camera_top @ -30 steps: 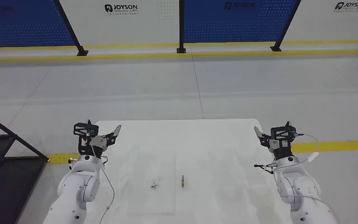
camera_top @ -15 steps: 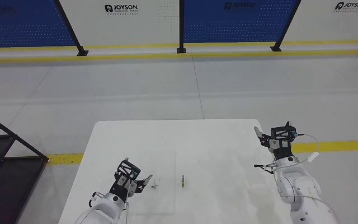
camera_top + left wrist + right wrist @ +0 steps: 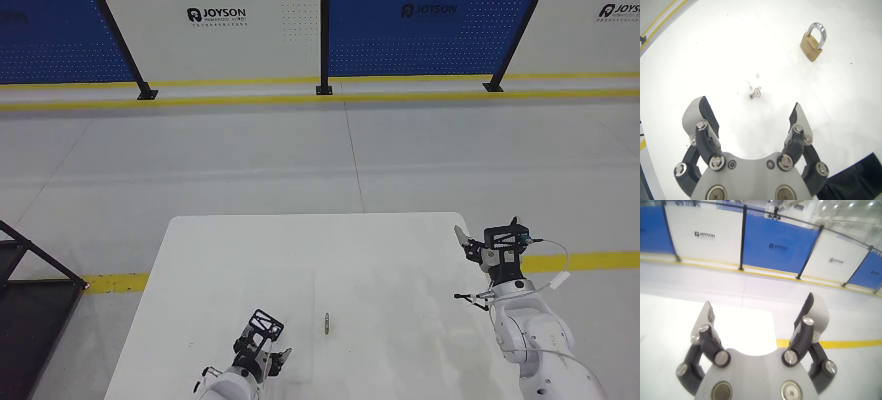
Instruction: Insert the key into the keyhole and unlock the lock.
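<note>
Two grippers, one key, one lock; nothing has been picked up yet.

Top view: you have the left gripper (image 3: 274,358) low in the frame, left of centre, over the white table (image 3: 400,255). The lock (image 3: 326,322) sits just right of it and slightly higher in the frame, apart from it. The right gripper (image 3: 470,243) hangs at the table's right edge, mid-right of the frame, well apart from the lock. Left arm is clearly the nearer one.

Left wrist view: the left gripper (image 3: 749,103) is spread wide with nothing between its ribbed pads. The key (image 3: 755,93) lies flat on the table just ahead of the fingertips, roughly centred in the gap. Its long axis runs slantwise, round bow away from the gripper and blade toward it. The lock (image 3: 811,48) lies farther out and off to one side, with its steel shackle pointing up. Only small dark specks surround the key, and nothing blocks a descent. Judgement: thin and flat, so expect a tricky pinch.

Right wrist view: the right gripper (image 3: 759,302) is also parted and empty over a table corner, facing the blue-and-white fence (image 3: 772,245).
</note>
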Controlling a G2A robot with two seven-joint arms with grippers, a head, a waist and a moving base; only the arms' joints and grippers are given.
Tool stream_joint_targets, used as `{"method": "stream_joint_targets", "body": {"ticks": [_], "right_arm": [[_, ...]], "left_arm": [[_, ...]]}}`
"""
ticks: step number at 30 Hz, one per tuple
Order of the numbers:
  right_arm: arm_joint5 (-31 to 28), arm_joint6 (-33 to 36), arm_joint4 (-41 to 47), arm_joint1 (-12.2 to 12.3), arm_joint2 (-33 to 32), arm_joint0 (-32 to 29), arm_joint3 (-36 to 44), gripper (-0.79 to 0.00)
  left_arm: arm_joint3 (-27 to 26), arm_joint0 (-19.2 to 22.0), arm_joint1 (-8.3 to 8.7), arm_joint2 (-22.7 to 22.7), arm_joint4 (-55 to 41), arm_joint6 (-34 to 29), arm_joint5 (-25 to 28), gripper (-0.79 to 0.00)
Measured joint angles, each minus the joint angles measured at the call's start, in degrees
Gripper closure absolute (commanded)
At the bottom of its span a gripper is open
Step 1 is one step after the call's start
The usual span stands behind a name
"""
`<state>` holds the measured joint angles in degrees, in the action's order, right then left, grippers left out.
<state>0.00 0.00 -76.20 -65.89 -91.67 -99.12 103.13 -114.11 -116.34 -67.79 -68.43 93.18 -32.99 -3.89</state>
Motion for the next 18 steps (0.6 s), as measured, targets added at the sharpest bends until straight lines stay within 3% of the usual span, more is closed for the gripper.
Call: {"method": "stream_joint_targets", "body": {"ticks": [7, 18], "right_arm": [[0.0, 0.0, 0.0, 0.0, 0.0, 0.0, 0.0, -0.785], [0.0, 0.0, 0.0, 0.0, 0.0, 0.0, 0.0, -0.785]], "left_arm": [[2.81, 2.98, -0.67, 1.86, -1.66, -2.65, -2.89, -0.526], [6.47, 6.27, -1.29, 3.81, -0.92, -1.75, -4.69, -0.363]]}}
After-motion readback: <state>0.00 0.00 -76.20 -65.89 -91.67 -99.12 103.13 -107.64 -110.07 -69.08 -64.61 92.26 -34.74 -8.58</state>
